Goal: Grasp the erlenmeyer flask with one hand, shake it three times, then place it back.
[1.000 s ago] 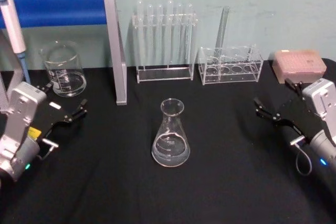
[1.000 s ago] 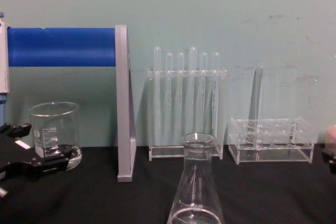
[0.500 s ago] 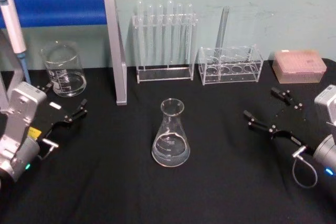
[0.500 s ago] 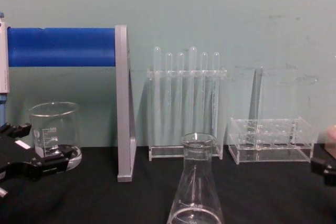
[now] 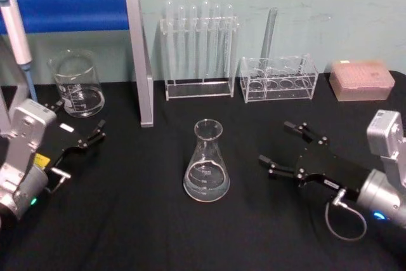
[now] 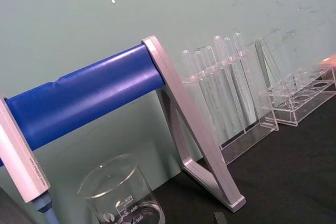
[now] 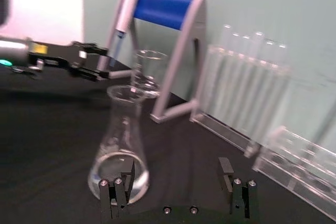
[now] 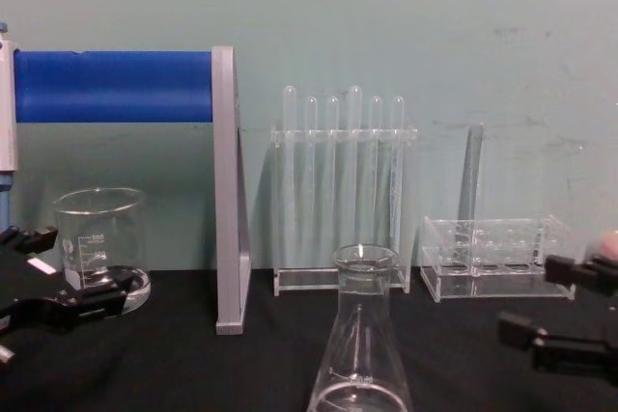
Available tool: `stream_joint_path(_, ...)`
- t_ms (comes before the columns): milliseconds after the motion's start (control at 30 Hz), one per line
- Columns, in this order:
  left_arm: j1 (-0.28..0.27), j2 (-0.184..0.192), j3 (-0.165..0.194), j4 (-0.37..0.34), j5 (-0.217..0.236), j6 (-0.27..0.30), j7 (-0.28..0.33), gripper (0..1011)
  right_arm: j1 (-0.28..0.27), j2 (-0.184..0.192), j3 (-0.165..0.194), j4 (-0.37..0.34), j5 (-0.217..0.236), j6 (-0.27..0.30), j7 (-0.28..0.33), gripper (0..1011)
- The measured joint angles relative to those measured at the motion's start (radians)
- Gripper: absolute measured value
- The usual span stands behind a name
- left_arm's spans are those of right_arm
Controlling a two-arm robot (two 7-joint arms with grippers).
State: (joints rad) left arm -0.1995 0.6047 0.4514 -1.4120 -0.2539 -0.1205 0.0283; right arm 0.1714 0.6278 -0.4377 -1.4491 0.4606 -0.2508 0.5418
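The erlenmeyer flask (image 5: 206,163) is clear glass and stands upright on the black table, near the middle; it also rises at the bottom of the chest view (image 8: 360,354). My right gripper (image 5: 277,143) is open to the flask's right, apart from it, with its fingers pointing at the flask. In the right wrist view the flask (image 7: 119,145) stands just ahead of one finger of the open right gripper (image 7: 176,179). My left gripper (image 5: 79,118) rests open at the table's left, near the beaker, holding nothing.
A glass beaker (image 5: 77,84) stands at the back left beside a blue and grey stand (image 5: 136,55) holding a pipette (image 5: 16,30). Along the back wall are a rack of test tubes (image 5: 198,49), a second clear rack (image 5: 278,77) and a pink tip box (image 5: 360,79).
My right gripper has swung in from the table's right edge toward the flask, staying open. The flask and my left arm have not moved.
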Motion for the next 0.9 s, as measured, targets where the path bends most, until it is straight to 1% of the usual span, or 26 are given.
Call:
stream_joint_path(33, 0.000, 0.000, 0.000, 0.000, 0.000, 0.000, 0.000, 1001, 0.010, -0.009, -0.005, 0.009, 0.007, -0.001, 0.024, 1000)
stream_joint_path(67, 0.000, 0.000, 0.000, 0.000, 0.000, 0.000, 0.000, 1001, 0.010, -0.009, -0.005, 0.009, 0.007, -0.001, 0.024, 1000)
stream_joint_path(133, 0.000, 0.000, 0.000, 0.000, 0.000, 0.000, 0.000, 1001, 0.031, -0.028, -0.014, 0.030, 0.020, -0.001, 0.070, 1000)
stream_joint_path(233, 0.000, 0.000, 0.000, 0.000, 0.000, 0.000, 0.000, 1001, 0.046, -0.042, -0.019, 0.045, 0.027, 0.000, 0.099, 1000)
stream_joint_path(367, 0.000, 0.000, 0.000, 0.000, 0.000, 0.000, 0.000, 1001, 0.078, -0.075, -0.030, 0.077, 0.046, 0.018, 0.157, 1000)
stream_joint_path(567, 0.000, 0.000, 0.000, 0.000, 0.000, 0.000, 0.000, 1001, 0.114, -0.110, -0.046, 0.117, 0.060, 0.039, 0.205, 1000)
stream_joint_path(700, 0.000, 0.000, 0.000, 0.000, 0.000, 0.000, 0.000, 1001, 0.148, -0.137, -0.064, 0.155, 0.067, 0.049, 0.236, 1000)
stream_joint_path(800, 0.000, 0.000, 0.000, 0.000, 0.000, 0.000, 0.000, 1001, 0.165, -0.151, -0.074, 0.176, 0.069, 0.052, 0.248, 1000)
stream_joint_path(900, 0.000, 0.000, 0.000, 0.000, 0.000, 0.000, 0.000, 1001, 0.192, -0.172, -0.090, 0.206, 0.069, 0.055, 0.263, 1000)
